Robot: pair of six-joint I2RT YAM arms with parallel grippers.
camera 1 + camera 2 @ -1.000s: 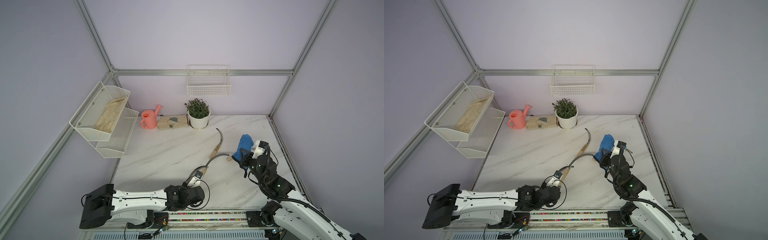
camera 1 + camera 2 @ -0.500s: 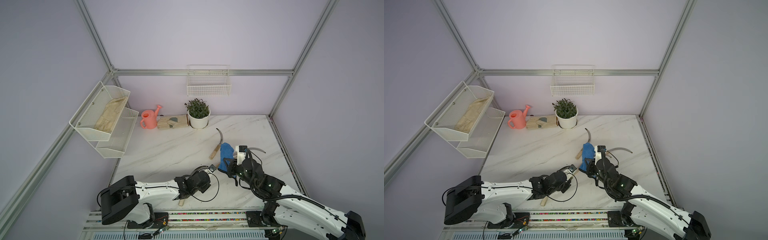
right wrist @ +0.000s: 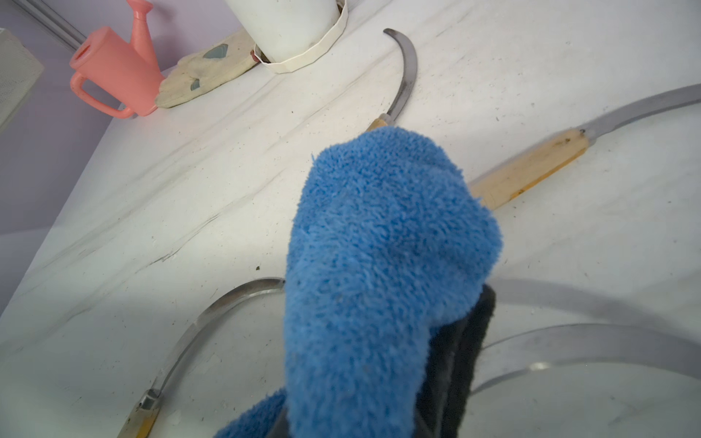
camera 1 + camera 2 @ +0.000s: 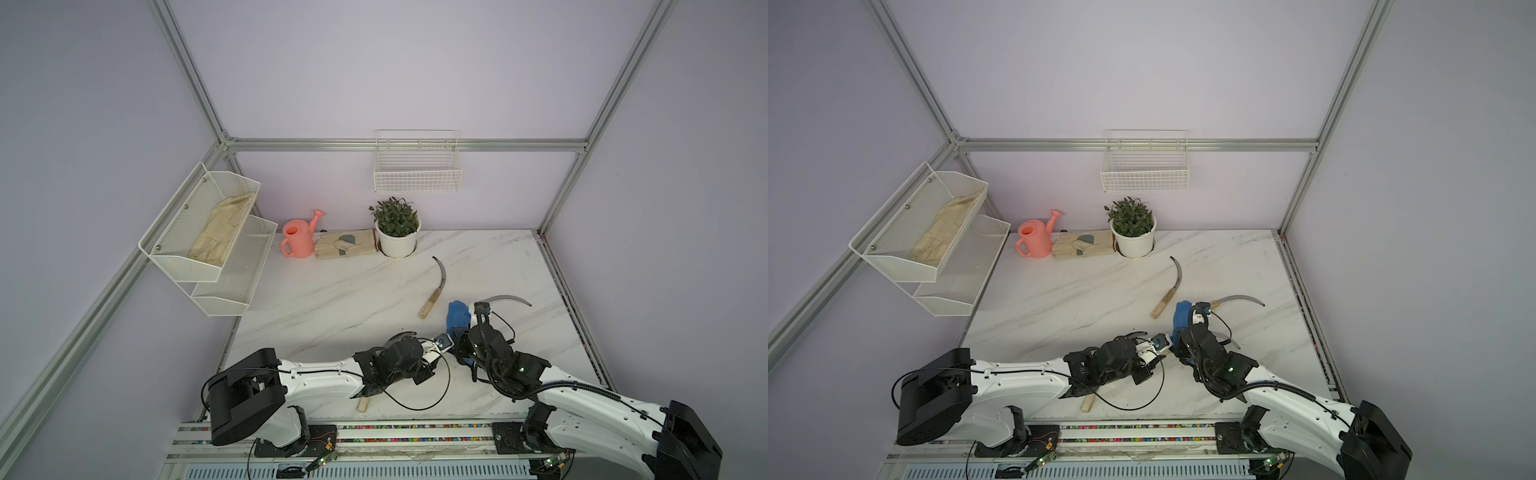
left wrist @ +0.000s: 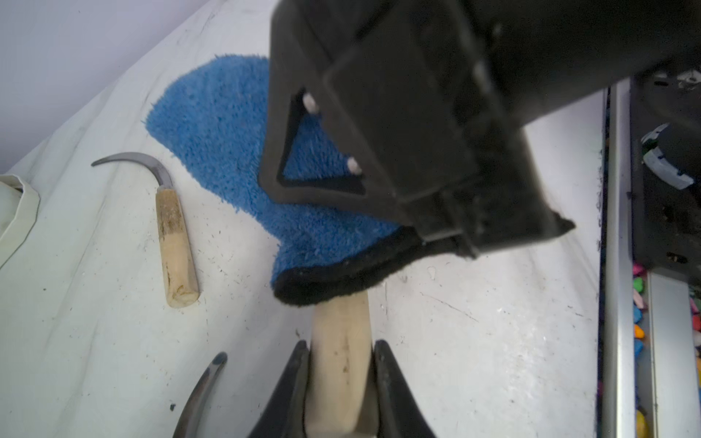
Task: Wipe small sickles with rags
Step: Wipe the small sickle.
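**Wrist cams beat the top views here**

Left wrist view shows the left jaws clamped on the wooden handle of a sickle (image 5: 339, 322), its far end under the blue rag (image 5: 227, 132) – both top views hide that. Right jaws are closed on the rag, which drapes over them near the front of the surface (image 4: 332, 299).

On the table (image 4: 332, 299), watering can (image 4: 297, 241), gloves (image 4: 345, 244), plant (image 4: 397, 232) sit rearmost; a sickle (image 4: 431, 300) lies before them.

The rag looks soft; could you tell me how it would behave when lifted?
Probably floppy: the rag bends, its black trim curling over a sickle handle. Likely light and grippy, not slippery, given its fluffy pile. Unlikely to roll.
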